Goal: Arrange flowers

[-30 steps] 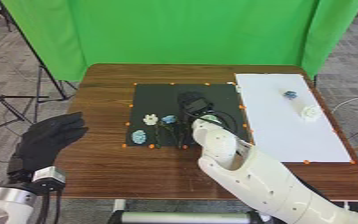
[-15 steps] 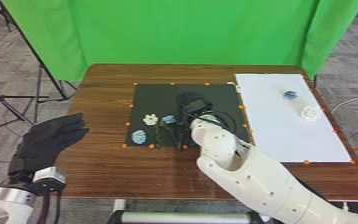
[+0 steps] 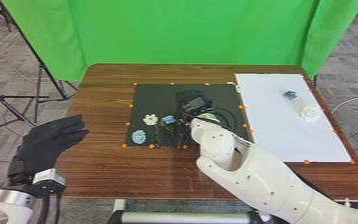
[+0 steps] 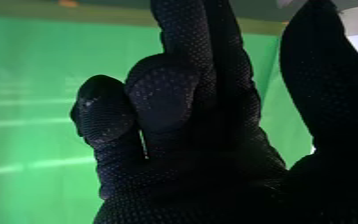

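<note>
Head view shows the brown table (image 3: 104, 165) with a black mat (image 3: 171, 92) and, at 3 o'clock from it, a white sheet (image 3: 273, 140). On the mat, the white flower with stem (image 3: 151, 119) is near 9 o'clock, the light blue flower (image 3: 139, 136) at 8 o'clock, and the small blue flower (image 3: 168, 119) closer to the centre. On the sheet, another blue flower (image 3: 290, 94) is at 12 o'clock and a white bloom (image 3: 310, 113) near 2 o'clock. Left hand (image 3: 47, 142) is at 9 o'clock of the table, open and empty. Right hand (image 3: 192, 101) is over the mat; in right wrist view, this right hand (image 4: 202, 172) is partly open, some fingers straight, others bent, thumb apart, nothing held between.
</note>
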You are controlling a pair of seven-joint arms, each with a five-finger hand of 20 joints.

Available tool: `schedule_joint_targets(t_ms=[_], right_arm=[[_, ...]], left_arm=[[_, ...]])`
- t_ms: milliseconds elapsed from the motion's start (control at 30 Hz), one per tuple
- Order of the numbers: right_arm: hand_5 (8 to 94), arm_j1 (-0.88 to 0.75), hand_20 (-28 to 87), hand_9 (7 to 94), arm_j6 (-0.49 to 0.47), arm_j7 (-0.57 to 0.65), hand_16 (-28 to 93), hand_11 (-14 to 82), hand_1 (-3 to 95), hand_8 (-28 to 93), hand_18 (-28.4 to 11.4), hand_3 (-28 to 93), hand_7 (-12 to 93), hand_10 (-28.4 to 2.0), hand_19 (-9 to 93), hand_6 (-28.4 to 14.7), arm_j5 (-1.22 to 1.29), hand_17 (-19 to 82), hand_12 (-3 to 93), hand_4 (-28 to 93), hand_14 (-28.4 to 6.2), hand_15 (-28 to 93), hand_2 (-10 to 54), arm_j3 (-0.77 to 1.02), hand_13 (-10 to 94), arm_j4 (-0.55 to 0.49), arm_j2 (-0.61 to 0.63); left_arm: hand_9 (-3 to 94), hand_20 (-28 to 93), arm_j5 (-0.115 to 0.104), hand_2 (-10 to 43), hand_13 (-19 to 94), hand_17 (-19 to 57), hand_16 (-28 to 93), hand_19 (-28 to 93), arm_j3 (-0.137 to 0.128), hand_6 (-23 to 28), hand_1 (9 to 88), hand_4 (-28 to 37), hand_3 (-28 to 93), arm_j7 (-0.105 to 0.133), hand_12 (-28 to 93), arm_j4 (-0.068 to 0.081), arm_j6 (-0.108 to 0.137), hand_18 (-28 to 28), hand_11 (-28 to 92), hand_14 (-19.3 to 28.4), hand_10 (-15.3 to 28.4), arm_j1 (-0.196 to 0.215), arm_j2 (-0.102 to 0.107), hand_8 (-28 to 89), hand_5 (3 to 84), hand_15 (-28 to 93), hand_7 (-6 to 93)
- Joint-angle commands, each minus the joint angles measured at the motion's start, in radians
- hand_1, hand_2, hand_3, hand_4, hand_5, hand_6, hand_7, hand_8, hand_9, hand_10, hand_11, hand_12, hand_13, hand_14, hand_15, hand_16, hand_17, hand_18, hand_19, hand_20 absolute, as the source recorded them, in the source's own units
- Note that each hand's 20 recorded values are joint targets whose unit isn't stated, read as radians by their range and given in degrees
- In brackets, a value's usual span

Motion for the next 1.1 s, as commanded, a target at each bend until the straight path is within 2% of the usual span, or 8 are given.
schedule_joint_targets(t_ms=[33, 133, 367, 567, 733, 800, 833, 1100], right_arm=[[70.0, 0.069, 35, 75.7, 0.029, 0.029, 21, 33.7, 32.4, -12, -17.7, 78, 23, -15.5, 93, -4.4, -0.022, 56, 19.9, -25, -8.5, 75, -3.3, -0.019, 76, -0.083, 0.091], [68.2, 0.045, 35, 73.7, 0.029, 0.042, 21, 32.8, 31.8, -12, -18.4, 77, 21, -16.4, 93, -5.4, 0.048, 55, 19.6, -24, -9.3, 75, -2.6, 0.027, 75, -0.175, 0.180], [60.2, -0.077, 32, 65.0, 0.007, -0.021, 20, 25.0, 30.6, -10, -18.5, 77, 17, -19.0, 93, -7.4, 0.133, 51, 17.2, -24, -11.1, 76, -1.2, 0.215, 70, -0.276, 0.363], [56.3, -0.129, 30, 59.6, -0.028, 0.009, 19, 20.1, 30.0, -10, -18.2, 78, 16, -20.0, 93, -8.0, 0.087, 50, 16.2, -24, -11.1, 76, -1.5, 0.292, 69, -0.242, 0.483], [55.1, -0.179, 30, 58.1, -0.056, 0.084, 18, 17.7, 30.0, -9, -18.1, 79, 15, -20.6, 93, -8.4, 0.154, 50, 15.8, -24, -11.1, 77, -2.0, 0.362, 69, -0.213, 0.535], [54.8, -0.076, 30, 57.5, -0.068, 0.145, 18, 16.8, 30.0, -9, -18.1, 79, 14, -20.9, 93, -8.5, 0.178, 50, 15.8, -24, -11.2, 77, -2.0, 0.250, 69, -0.134, 0.517], [54.6, -0.144, 30, 57.4, -0.074, 0.098, 18, 16.5, 29.9, -9, -18.1, 79, 14, -21.2, 93, -8.6, 0.158, 50, 15.8, -24, -11.1, 77, -2.1, 0.345, 69, -0.126, 0.532], [53.4, -0.183, 34, 55.6, -0.139, 0.147, 18, 14.7, 29.4, -9, -18.0, 79, 14, -22.0, 93, -9.0, 0.148, 51, 15.6, -25, -10.7, 79, -2.5, 0.400, 69, -0.086, 0.537]], left_arm=[[39.0, 11, -0.006, 5.5, 27, -9.3, -14, 60, -0.022, 14.6, 28.1, -14.3, 81, 0.019, 11, -0.019, 0.014, 24.2, 29, 28.4, 22.9, 0.059, -0.017, -8, 48.3, 61, 14.2], [39.1, 12, -0.017, 5.6, 27, -9.3, -14, 60, -0.018, 14.6, 28.0, -14.2, 81, 0.045, 11, -0.021, 0.027, 24.2, 29, 28.4, 22.9, 0.065, 0.002, -8, 48.3, 61, 14.1], [39.1, 12, -0.017, 5.6, 27, -9.2, -14, 60, -0.039, 14.4, 28.1, -14.2, 81, 0.057, 11, -0.042, 0.037, 24.3, 30, 28.4, 22.6, 0.116, -0.011, -8, 48.5, 61, 14.9], [39.4, 12, -0.018, 5.3, 27, -9.2, -14, 60, -0.038, 14.3, 27.9, -14.0, 81, 0.058, 11, -0.045, 0.041, 24.3, 31, 28.4, 22.5, 0.120, -0.016, -9, 48.4, 62, 15.6], [39.4, 12, -0.028, 5.2, 27, -9.2, -14, 60, -0.037, 14.2, 27.9, -14.2, 81, 0.078, 10, -0.046, 0.050, 24.3, 31, 28.4, 22.4, 0.131, -0.001, -9, 48.4, 62, 16.0], [39.5, 12, -0.030, 5.1, 27, -9.2, -14, 60, -0.038, 14.1, 27.7, -14.3, 82, 0.086, 10, -0.047, 0.054, 24.3, 31, 28.4, 22.4, 0.139, 0.001, -9, 48.5, 62, 16.2], [39.6, 12, -0.034, 5.1, 27, -9.2, -14, 60, -0.033, 14.1, 27.7, -14.4, 82, 0.094, 10, -0.044, 0.055, 24.3, 31, 28.4, 22.4, 0.137, 0.008, -9, 48.4, 62, 16.4], [39.5, 13, -0.033, 5.2, 27, -9.1, -14, 60, -0.024, 14.1, 27.7, -14.6, 82, 0.097, 10, -0.037, 0.047, 24.3, 32, 28.4, 22.3, 0.123, 0.022, -9, 48.4, 62, 16.7]])
